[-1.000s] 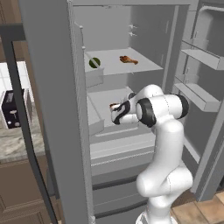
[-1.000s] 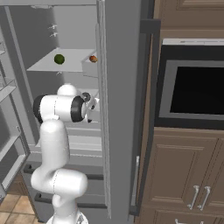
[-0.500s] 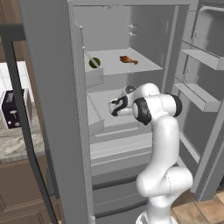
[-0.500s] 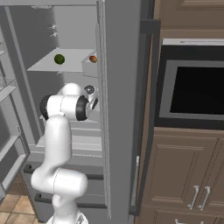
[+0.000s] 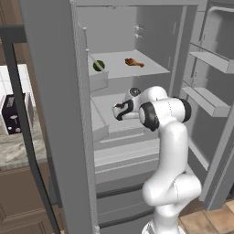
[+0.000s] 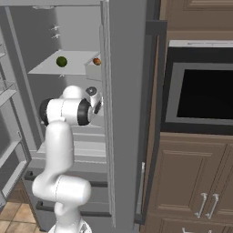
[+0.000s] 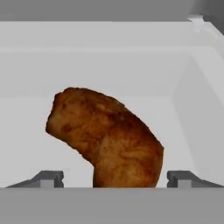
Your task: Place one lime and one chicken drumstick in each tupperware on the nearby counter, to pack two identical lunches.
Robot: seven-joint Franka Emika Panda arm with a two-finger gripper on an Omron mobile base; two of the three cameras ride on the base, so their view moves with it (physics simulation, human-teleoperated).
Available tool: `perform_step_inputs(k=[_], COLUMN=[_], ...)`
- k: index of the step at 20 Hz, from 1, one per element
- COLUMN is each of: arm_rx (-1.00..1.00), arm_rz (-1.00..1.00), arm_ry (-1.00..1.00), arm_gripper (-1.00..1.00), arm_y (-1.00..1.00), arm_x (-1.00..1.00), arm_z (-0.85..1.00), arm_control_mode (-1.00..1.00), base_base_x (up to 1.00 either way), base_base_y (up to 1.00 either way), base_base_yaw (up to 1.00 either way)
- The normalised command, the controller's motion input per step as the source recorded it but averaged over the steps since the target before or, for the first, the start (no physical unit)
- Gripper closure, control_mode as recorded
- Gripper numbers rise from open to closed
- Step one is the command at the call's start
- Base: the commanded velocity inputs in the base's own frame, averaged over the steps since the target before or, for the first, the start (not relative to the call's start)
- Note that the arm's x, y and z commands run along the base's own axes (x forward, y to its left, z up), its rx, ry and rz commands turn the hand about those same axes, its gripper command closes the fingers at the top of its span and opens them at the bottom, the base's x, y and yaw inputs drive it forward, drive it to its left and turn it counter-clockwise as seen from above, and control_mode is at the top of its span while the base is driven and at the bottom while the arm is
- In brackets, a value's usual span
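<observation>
Closest to the hand camera, the gripper (image 7: 115,177) has its two fingers (image 7: 49,178) spread wide, one on each side of a browned chicken drumstick (image 7: 106,138). The meat lies between them but no pad presses it yet, so nothing is pinched. The straddling pose suits a squeeze across the thick end, which I judge to be the step in hand.

That drumstick lies on the white floor of the fridge's middle shelf (image 7: 30,131), near a back corner. From the left base view the arm reaches horizontally into the open fridge (image 5: 59,114), the gripper (image 5: 119,111) level with that shelf; the low flat approach probably keeps the wrist under the shelf above.

Farther up, on the upper shelf (image 5: 155,68), a lime (image 5: 98,66) and a second drumstick (image 5: 134,62) lie well apart, untouched. The right base view shows the same lime (image 6: 61,61) there. To the left of the fridge the tabletop (image 5: 13,153) carries a dark toaster (image 5: 12,114); no tupperware can be made out, so both lunches appear unpacked.

Compared with a second ago, the arm has pushed deeper into the shelf, and the fingers have begun to draw in slightly from their widest spread. The lime and upper drumstick have not moved.
</observation>
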Motion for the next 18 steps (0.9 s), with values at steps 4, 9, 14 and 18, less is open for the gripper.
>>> perform_step_inputs(k=[4, 9, 14, 18], arm_rx=[0.0, 0.0, 0.0, 0.0], arm_rz=[-0.05, -0.05, 0.0, 0.0], arm_ry=[0.0, 0.0, 0.0, 0.05], arm_gripper=[-1.0, 1.0, 1.0, 1.0], arm_y=[0.29, 0.05, 0.0, 0.0], arm_x=[-0.55, 0.09, 0.1, -0.93], arm_z=[-0.79, -0.48, -0.12, -0.39], arm_control_mode=[-1.0, -1.0, -1.0, -1.0], base_base_x=[0.0, 0.0, 0.0, 0.0], base_base_y=[0.0, 0.0, 0.0, 0.0], base_base_yaw=[0.0, 0.0, 0.0, 0.0])
